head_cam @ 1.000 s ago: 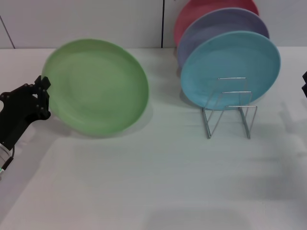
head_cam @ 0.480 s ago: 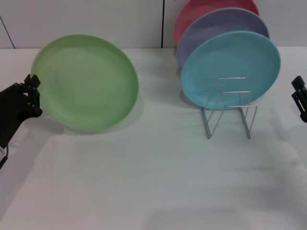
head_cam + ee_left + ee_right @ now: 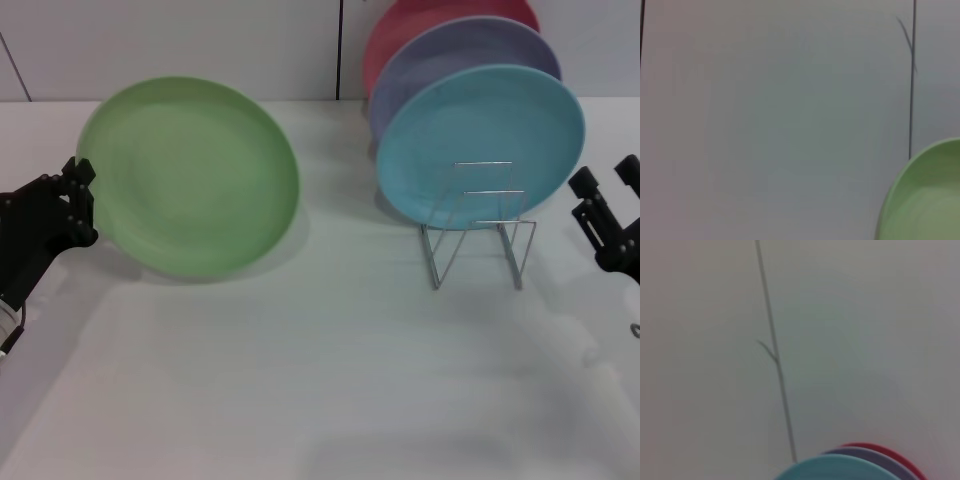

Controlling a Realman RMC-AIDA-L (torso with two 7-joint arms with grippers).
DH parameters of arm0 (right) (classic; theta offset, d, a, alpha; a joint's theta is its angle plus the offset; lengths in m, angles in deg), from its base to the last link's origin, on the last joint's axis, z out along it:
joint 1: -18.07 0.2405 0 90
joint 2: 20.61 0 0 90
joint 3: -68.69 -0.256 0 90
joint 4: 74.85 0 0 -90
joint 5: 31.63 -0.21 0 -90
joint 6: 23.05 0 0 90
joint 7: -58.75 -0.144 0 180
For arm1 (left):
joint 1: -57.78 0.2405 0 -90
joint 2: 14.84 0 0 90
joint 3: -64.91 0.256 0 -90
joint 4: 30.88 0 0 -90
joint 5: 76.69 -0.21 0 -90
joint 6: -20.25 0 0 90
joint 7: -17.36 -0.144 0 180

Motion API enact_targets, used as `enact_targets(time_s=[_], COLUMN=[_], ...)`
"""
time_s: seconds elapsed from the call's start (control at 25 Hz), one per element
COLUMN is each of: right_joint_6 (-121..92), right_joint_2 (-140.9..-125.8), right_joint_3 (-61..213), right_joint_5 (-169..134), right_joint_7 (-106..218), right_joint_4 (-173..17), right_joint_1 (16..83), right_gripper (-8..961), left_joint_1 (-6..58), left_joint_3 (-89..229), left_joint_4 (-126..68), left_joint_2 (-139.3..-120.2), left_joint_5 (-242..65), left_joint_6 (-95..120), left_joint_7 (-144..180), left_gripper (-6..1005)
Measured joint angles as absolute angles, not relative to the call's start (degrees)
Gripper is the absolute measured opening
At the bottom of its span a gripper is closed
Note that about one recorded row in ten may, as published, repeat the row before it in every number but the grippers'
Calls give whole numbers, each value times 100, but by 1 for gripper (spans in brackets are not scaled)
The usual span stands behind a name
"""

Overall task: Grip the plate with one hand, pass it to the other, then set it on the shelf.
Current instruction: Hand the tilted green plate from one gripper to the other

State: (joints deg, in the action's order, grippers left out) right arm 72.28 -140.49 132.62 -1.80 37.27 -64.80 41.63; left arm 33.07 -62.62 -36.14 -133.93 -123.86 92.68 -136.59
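The light-green plate (image 3: 190,177) hangs tilted above the white table at the left, its face turned towards me. My left gripper (image 3: 80,200) is shut on its left rim. A slice of the same plate (image 3: 927,200) fills one corner of the left wrist view. The shelf (image 3: 478,238), a small silver wire rack, stands at the right of centre. My right gripper (image 3: 606,182) is at the right edge, beside the shelf, open and holding nothing.
A turquoise plate (image 3: 481,145) leans in the shelf, with a lavender plate (image 3: 450,55) and a red plate (image 3: 420,20) behind it. The right wrist view catches their top rims, turquoise plate (image 3: 835,469) in front. A grey wall runs behind the table (image 3: 320,380).
My right gripper has come further in from the right edge towards the shelf. The plate and left gripper shifted left, then slightly back to the right.
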Motion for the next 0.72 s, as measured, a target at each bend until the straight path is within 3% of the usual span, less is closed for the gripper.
enact_targets(time_s=[0.36, 0.72], right_joint_6=[7723, 7479], right_joint_2=[-14049, -14049], right_joint_3=[13245, 11896], right_joint_5=[458, 2332], right_joint_7=[3691, 3930], right_joint_4=[-6294, -5941], right_joint_1=[4305, 4889], right_gripper=[603, 602], left_joint_1=[3233, 3201], left_joint_3=[-6253, -6253], left_joint_4=[-3545, -3526], left_joint_2=[-13394, -13394], left_joint_5=[-12390, -12351], left_joint_6=[9244, 9240], left_joint_7=[-13662, -13662], left_gripper=[31, 31])
